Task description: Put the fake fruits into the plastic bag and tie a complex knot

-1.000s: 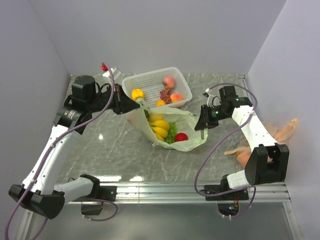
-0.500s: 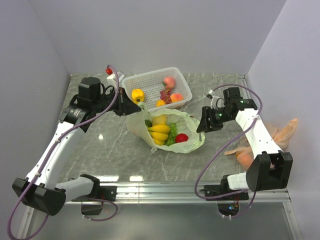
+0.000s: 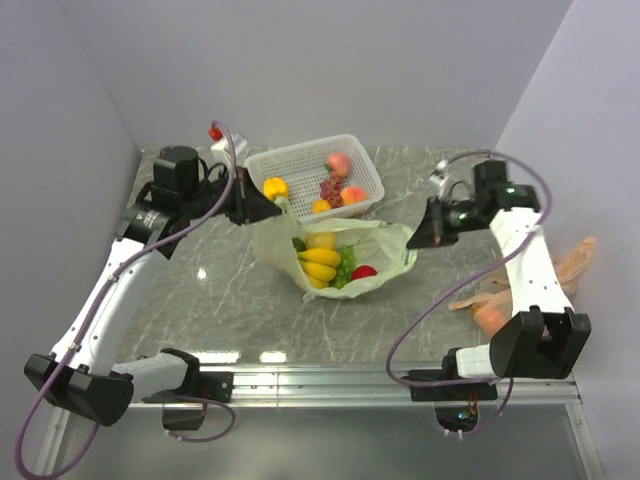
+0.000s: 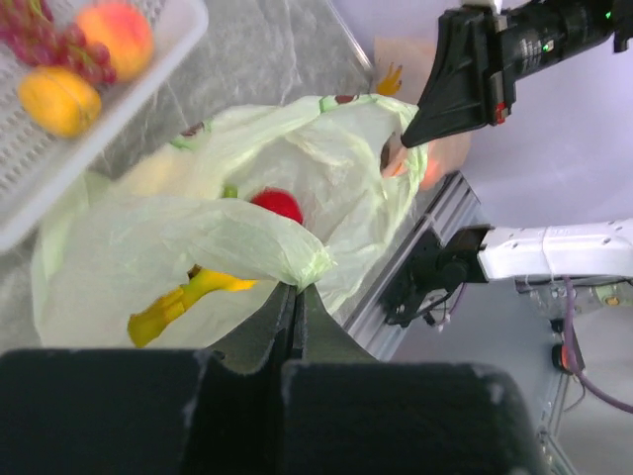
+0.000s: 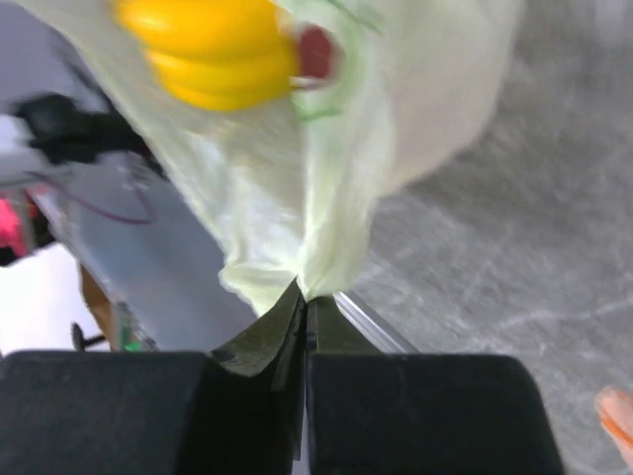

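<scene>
- Tabletop (image 3: pixel 220 300) in grey marble pattern fills the lower middle of the top view. The pale green plastic bag (image 3: pixel 385 262) is seen resting on it at mid-frame.
- A banana bunch (image 3: pixel 320 262), green grapes (image 3: pixel 345 262) and a red apple (image 3: pixel 364 271) are seen through the bag's open mouth.
- The left gripper (image 4: pixel 297 289) is pinched tight on a fold of the bag's film, with no gap showing between the jaws. In the top view it is placed left of centre.
- The right gripper (image 5: pixel 305 295) is likewise clamped flat on the opposite rim, right of centre in the top view.
- The bag's long axis is drawn left to right between the two claws. The fruit pile lies roughly midway, right of and below the left claw and left of the right one.
- For knotting, the two gripped parts, now well apart, would have to be brought together above the fruit. Whether they are the handle loops cannot be told.
- At upper centre, a peach (image 3: pixel 338 162), purple grapes (image 3: pixel 328 187) and a yellow fruit (image 3: pixel 275 187) are seen in the white lattice basket (image 3: pixel 300 160), so loading is judged unfinished.
</scene>
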Robot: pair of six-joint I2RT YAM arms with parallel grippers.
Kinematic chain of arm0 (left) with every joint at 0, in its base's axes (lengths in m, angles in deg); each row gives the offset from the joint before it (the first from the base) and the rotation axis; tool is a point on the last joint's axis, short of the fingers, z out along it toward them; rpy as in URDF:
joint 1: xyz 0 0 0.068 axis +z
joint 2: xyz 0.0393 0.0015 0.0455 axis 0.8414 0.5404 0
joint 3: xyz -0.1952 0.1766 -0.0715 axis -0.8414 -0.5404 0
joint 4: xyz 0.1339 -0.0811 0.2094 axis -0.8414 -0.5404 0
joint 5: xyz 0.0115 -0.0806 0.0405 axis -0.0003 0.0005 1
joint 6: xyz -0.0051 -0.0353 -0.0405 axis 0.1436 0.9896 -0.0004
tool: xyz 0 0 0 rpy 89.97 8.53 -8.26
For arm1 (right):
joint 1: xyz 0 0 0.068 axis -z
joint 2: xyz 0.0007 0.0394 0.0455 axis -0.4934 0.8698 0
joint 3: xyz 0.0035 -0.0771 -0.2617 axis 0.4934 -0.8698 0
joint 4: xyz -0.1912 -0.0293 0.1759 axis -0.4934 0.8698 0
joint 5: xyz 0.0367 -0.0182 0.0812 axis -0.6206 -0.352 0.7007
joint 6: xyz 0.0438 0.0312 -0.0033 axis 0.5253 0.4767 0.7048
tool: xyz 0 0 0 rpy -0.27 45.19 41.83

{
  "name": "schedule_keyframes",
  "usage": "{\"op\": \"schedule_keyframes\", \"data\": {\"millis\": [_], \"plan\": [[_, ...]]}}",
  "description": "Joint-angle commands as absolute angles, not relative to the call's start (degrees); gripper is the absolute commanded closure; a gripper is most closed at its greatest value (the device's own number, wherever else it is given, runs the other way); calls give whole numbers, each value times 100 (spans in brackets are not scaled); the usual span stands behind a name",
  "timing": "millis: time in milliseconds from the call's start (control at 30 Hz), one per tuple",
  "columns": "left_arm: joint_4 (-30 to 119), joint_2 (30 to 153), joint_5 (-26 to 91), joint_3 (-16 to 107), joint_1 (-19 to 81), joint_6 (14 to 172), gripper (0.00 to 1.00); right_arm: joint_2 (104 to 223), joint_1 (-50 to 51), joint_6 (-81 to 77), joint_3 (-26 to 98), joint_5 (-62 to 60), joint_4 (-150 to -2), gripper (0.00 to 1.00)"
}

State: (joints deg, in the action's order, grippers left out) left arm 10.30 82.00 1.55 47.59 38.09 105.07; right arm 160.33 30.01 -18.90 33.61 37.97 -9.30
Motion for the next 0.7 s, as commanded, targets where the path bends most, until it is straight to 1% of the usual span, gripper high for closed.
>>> {"op": "schedule_keyframes", "data": {"millis": [0,67,133,233,300,400,433,500,533,567,600,633,667], "plan": [[1245,8137,247,5988,3822,10334,100,15710,3833,-2192,4497,5263,-575,100],[1122,8146,474,6343,3822,10290,100,15499,4185,-1728,4938,5599,-924,100],[1087,8050,589,6668,3822,10167,100,15235,4196,-1400,5419,5618,-1173,100],[973,7909,722,6714,3822,9939,100,15076,4196,-1250,5721,5759,-1138,100],[604,7865,801,6556,3822,9754,100,14936,4187,-1382,5616,5550,-1102,100],[532,7646,1071,5819,3813,9596,100,14839,4117,-1636,5195,5259,-1076,100],[498,7602,1256,5417,3813,9604,100,14830,4021,-1646,4811,4875,-1163,100],[253,7706,1442,5115,3813,9482,100,14821,3924,-1830,4353,4591,-1356,100],[86,7820,1312,5010,3813,9438,100,14821,3845,-1883,4072,4407,-1418,100],[119,7803,1206,5087,3822,9411,100,14830,3844,-1892,4060,4440,-1480,100],[276,7638,1075,5366,3822,9385,100,14899,3844,-1953,4356,4501,-1419,100],[913,7514,1047,5499,3822,9428,100,14935,3853,-1971,4603,4563,-1358,100],[1163,7426,1056,5640,3822,9550,100,14996,3870,-1910,4849,4598,-1279,100]]}}
